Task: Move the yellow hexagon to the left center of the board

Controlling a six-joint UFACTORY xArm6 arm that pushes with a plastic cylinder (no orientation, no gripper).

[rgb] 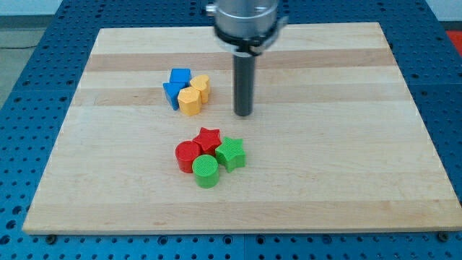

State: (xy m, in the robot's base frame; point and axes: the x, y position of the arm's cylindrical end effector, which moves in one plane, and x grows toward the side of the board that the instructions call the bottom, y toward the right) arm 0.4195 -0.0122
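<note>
Rig carries no jaws, so nothing is open, shut or held; only a rod, and my tip (244, 114) rests on the bench (346, 166) just to the 3 o'clock side of the upper cluster, apart from it. The yellow hexagon (190, 102) sits left of board centre, toward 11 o'clock from the middle, at the front of that cluster. It appears to touch a second yellow block (201, 87) at its 1 o'clock (shape unclear, possibly a cylinder or heart) and two blue blocks: a blue cube-like block (180, 76) at 11 o'clock and a blue block (172, 93) at 9 o'clock. Judged light, rigid, smooth plastic or painted wood; should slide readily on the pale wood and may spin off a flat face if pushed off-centre. No hold possible; contact is best on its 3 o'clock face, pressing through the centre. Trouble: the blue blocks lie directly on the 9 o'clock path, so a straight push would likely carry them along. Lower cluster, red star (208, 137), red cylinder (188, 155), green star (231, 152), green cylinder (206, 171), lies well apart toward 6 o'clock and out of the way. Open wood runs from the cluster to the left edge; the goal area near that edge is free, with margin before the drop-off.
</note>
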